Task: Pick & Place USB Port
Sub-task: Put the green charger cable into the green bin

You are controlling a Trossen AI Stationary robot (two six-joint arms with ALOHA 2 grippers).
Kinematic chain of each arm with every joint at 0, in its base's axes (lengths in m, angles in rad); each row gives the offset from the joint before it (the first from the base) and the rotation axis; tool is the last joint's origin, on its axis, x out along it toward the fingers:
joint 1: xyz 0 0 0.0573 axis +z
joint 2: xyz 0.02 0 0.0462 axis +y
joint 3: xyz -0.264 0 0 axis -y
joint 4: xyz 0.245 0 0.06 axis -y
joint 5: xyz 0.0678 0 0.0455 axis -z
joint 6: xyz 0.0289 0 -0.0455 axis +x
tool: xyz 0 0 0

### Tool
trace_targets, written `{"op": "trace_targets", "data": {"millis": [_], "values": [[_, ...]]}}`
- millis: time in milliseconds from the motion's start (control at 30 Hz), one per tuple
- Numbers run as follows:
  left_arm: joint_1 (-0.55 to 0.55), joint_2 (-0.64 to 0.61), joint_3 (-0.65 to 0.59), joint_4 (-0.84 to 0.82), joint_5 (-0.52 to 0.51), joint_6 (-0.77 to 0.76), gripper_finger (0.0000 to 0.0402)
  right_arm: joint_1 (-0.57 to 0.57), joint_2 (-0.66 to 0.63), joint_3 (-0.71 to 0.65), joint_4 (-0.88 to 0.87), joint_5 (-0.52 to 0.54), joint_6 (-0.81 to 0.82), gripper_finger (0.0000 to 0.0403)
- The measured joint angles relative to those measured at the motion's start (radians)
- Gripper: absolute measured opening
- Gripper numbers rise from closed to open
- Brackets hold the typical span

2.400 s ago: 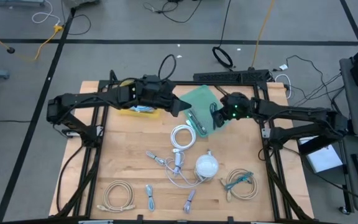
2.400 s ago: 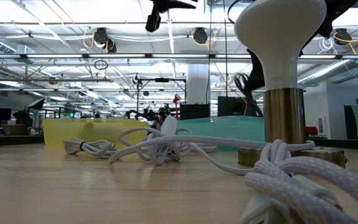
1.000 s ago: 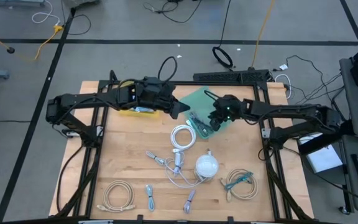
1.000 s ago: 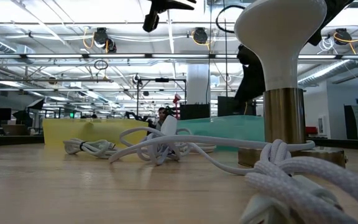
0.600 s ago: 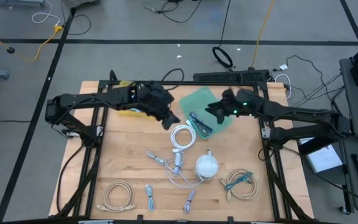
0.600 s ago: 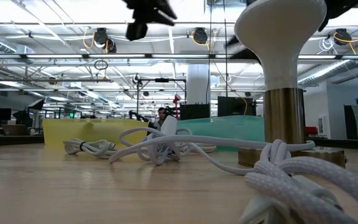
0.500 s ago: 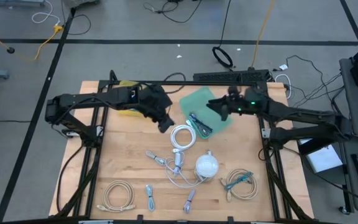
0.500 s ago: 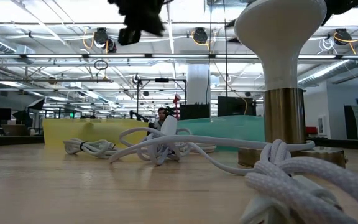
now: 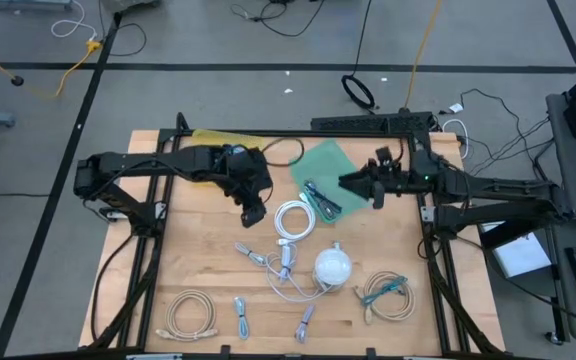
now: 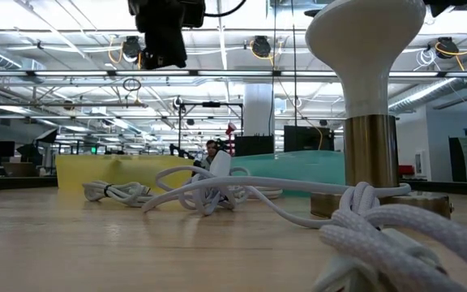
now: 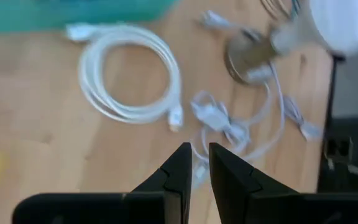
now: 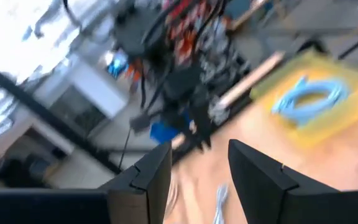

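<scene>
high view | left gripper (image 9: pixel 253 213) jaws nearly closed | right gripper (image 9: pixel 349 182) jaws apart, empty

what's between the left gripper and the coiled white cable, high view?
Only bare wood tabletop. In the high view the left gripper hangs just left of the coiled white cable, nothing lying between. Its jaws look nearly shut and empty in the left wrist view.

White USB cable (image 9: pixel 293 221) coiled flat beside green tray (image 9: pixel 320 162).
</scene>
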Motion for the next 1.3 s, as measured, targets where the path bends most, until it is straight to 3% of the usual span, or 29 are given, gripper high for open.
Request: {"op": "trace_targets", "data": {"millis": [200,367,533,633,900,1167,1300], "values": [[-0.041,0.0,-0.097,0.0,0.021,-0.034,0.0058,0.112,0.002,0.0,-0.151,-0.117,0.054,0.0147],[-0.084,0.0,-0.17,0.009,0.018,-0.062,0.0058,0.266,-0.004,0.0,-0.42,-0.268,0.168,0.0141],[-0.096,0.0,-0.196,0.014,-0.001,-0.07,0.0058,0.448,-0.006,-0.001,-0.746,-0.267,0.276,0.0131],[-0.096,0.0,-0.196,0.018,-0.006,-0.068,0.0058,0.567,0.011,-0.001,-0.847,-0.21,0.322,0.0127],[-0.095,0.0,-0.196,0.067,-0.01,-0.077,0.0058,0.824,0.172,-0.001,-0.865,-0.049,0.309,0.0125],[-0.095,0.0,-0.196,0.083,-0.023,-0.103,0.0058,0.926,0.359,-0.001,-0.775,-0.029,0.259,0.0125],[-0.095,0.0,-0.196,0.083,-0.023,-0.121,0.0058,0.963,0.416,-0.001,-0.752,0.03,0.24,0.0125]]}}
